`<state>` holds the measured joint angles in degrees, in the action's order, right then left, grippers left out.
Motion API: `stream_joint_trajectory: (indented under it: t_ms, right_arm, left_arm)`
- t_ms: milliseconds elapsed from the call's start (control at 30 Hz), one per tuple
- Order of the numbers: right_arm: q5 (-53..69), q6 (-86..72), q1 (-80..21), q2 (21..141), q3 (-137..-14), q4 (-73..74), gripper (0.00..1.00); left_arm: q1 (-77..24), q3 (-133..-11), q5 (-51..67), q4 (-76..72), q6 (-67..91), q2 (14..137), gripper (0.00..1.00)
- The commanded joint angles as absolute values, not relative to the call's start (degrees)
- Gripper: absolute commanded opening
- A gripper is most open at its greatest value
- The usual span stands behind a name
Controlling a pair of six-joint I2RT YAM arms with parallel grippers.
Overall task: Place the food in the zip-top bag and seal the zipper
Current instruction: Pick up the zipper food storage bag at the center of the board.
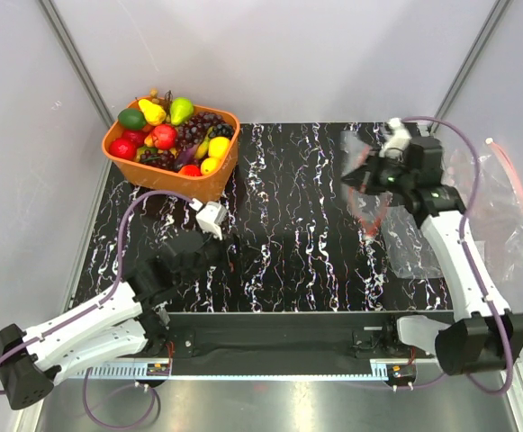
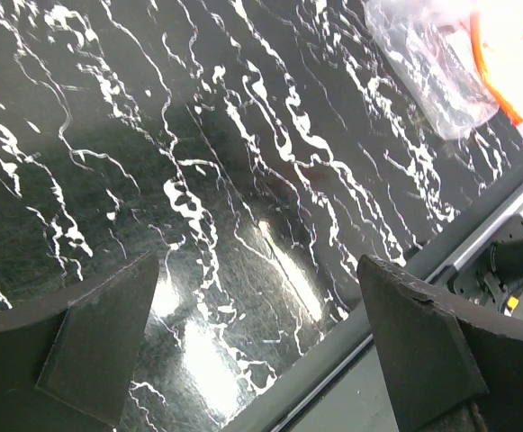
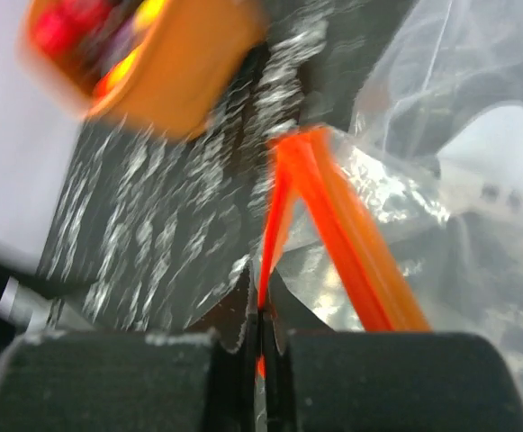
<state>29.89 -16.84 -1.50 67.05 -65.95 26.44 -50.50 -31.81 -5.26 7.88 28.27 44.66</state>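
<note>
Grips the zip-top bag (image 1: 491,211) by its zipper (image 3: 333,234) at the table's right edge, not yet filled.
From the left: left gripper (image 2: 256,337) gaping wide, empty, above the table (image 2: 198,180); food (image 1: 173,135) heaped in the orange basket (image 1: 169,182); right gripper (image 3: 263,346) pinched shut on seemingly one blurred zipper strip. Risks slipping off under a sideways tug.

Left tool (image 2: 257,315): jaws wide apart, well above the surface's near-left part.
Right tool (image 3: 263,342): pinched shut on the zipper (image 3: 338,229).
</note>
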Motion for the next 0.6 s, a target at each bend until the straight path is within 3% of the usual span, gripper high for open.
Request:
stream_joint_trajectory:
  t_ms: [0,200,567]
  right_arm:
    - [38.5,-10.5,-9.3,69.6,-71.2,27.7,0.00]
    - [33.4,-16.9,-18.9,72.3,-71.7,21.8,0.00]
    - [-1.5,-46.8,-32.2,71.1,-66.7,12.5,0.00]
  left_arm:
    - [-50.4,-37.4,-8.9,7.9,26.7,43.1,0.99]
    - [-50.4,-40.0,-9.1,9.1,26.4,43.2,0.99]
    - [-50.4,-41.3,-0.7,1.8,25.0,48.2,0.99]
